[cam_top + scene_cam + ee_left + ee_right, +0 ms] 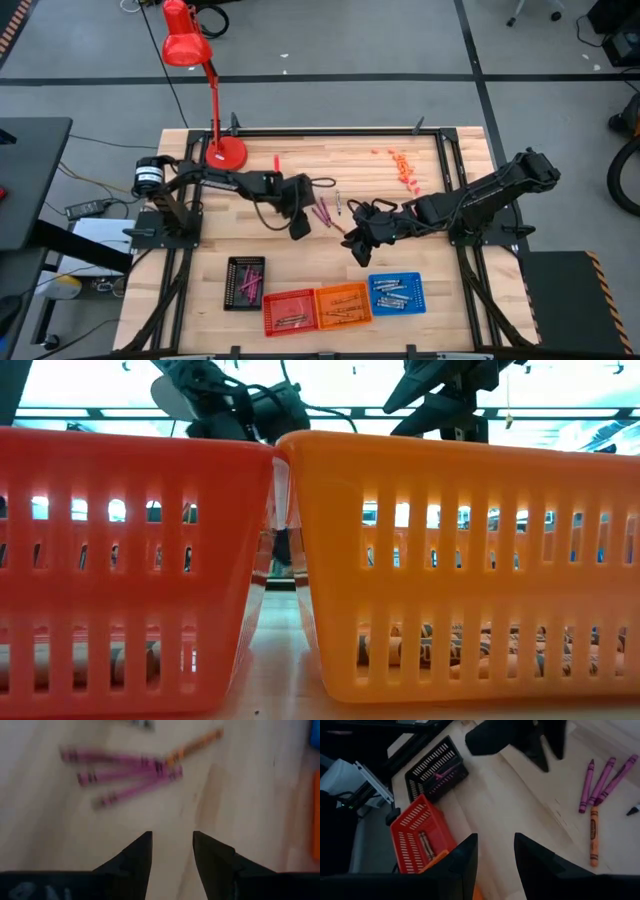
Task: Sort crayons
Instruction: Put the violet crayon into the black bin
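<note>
Most of the sorting looks done: the black tray (pixel 245 281), red basket (pixel 290 311), orange basket (pixel 343 303) and blue basket (pixel 396 293) along the desk's (pixel 460 310) near edge each hold crayons. Left out mid-desk are three magenta crayons (pixel 600 782) fanned together, an orange one (pixel 593 835) touching their tips, and what may be a pale one beside them, too blurred to be sure. The left pincer (pixel 172 851) hangs empty just beside them, jaws apart. The right pincer (pixel 495 854), also empty and parted, hovers nearby.
</note>
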